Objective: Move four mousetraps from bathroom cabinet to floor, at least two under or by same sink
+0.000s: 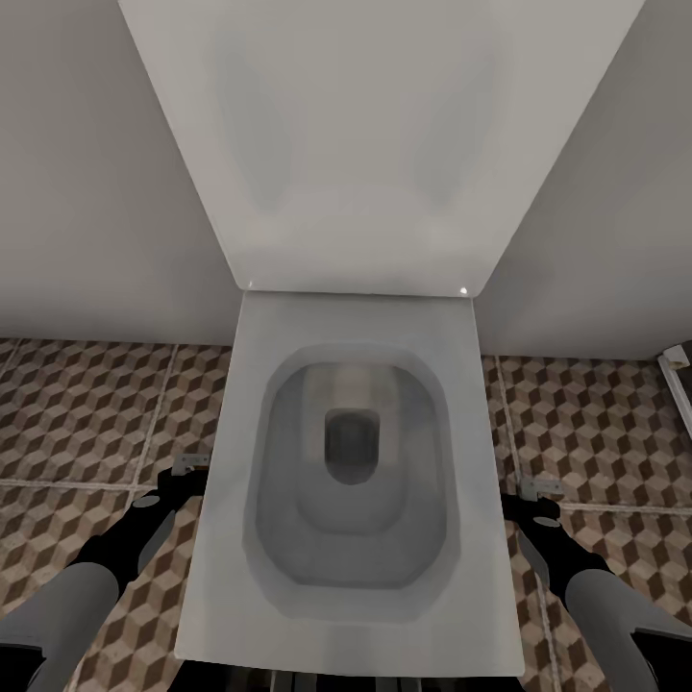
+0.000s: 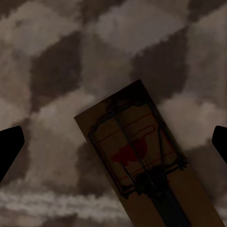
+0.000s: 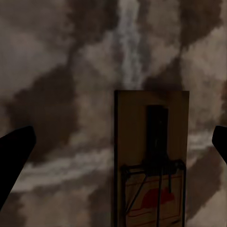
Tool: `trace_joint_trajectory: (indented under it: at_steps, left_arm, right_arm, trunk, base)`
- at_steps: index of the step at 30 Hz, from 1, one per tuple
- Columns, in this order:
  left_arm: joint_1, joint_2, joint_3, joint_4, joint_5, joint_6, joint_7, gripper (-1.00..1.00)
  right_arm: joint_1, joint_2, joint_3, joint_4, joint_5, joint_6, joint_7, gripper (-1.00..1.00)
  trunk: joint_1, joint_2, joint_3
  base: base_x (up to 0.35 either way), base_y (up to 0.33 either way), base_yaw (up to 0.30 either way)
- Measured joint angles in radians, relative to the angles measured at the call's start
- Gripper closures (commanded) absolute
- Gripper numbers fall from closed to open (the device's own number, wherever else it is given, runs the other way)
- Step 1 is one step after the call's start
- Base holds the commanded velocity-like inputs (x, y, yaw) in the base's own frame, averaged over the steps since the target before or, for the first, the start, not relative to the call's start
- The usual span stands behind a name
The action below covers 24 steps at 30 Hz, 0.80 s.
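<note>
One tan mousetrap with a dark wire frame and a red spot lies over the cube-patterned bathroom floor in the left wrist view. It sits between the wide-spread fingers of my left gripper, touching neither. A second mousetrap lies the same way under my right gripper, which is open too. In the head view the left gripper and the right gripper hang low on either side of a toilet. The cabinet and the sink are out of view.
A white toilet with its lid raised stands straight ahead between my arms, against a pale wall. Patterned bathroom floor runs on both sides of it. A white object shows at the far right edge.
</note>
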<state>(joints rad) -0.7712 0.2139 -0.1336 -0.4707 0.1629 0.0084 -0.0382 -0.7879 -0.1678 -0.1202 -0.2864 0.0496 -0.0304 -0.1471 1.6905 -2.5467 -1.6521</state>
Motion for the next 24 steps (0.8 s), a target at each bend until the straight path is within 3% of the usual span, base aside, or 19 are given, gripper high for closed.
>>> trace_joint_trajectory:
  at_steps: [24]
  left_arm:
    - [0.0,0.0,0.0,-0.001,-0.001,0.0,-0.001,-1.0]
  right_arm:
    - [0.0,0.0,0.001,0.0,0.001,0.0,0.0,-1.0]
  trunk:
    - [0.0,0.0,0.0]
  base:
    - [0.0,0.0,0.0]
